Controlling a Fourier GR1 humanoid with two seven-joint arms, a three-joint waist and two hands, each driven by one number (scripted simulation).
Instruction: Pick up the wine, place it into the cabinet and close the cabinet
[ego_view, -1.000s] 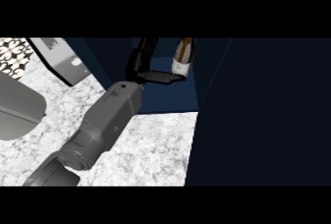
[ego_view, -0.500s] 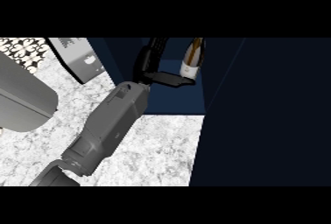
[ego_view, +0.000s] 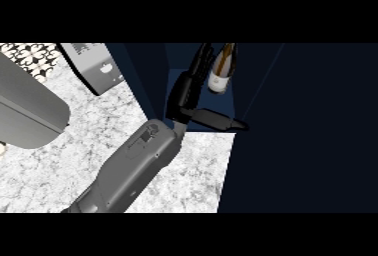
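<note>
1. The cabinet (ego_view: 295, 125) fills the right half of the head view, dark blue, with a door panel along its right side and an open interior recess at top centre.
2. The worktop (ego_view: 66, 170) is pale speckled stone and takes up the lower left, running up to the cabinet's front edge.
3. A large grey rounded object (ego_view: 29, 110) lies at the left edge on the worktop; what it is cannot be told from this angle.
4. One grey forearm (ego_view: 129, 175) rises from the lower edge and slants up to the right toward the cabinet opening.
5. A grey box (ego_view: 92, 62) with small marks on its face stands at upper left, beside a patterned black-and-white patch (ego_view: 26, 57) in the corner.
6. The hand (ego_view: 193, 95), probably the left one, is inside the recess, fingers stretched upward alongside the wine, thumb sticking out to the right; it looks spread rather than curled.
7. The wine (ego_view: 220, 70) stands in the cabinet recess, just right of the fingers, a pale label low on its body and its dark neck toward the top.
</note>
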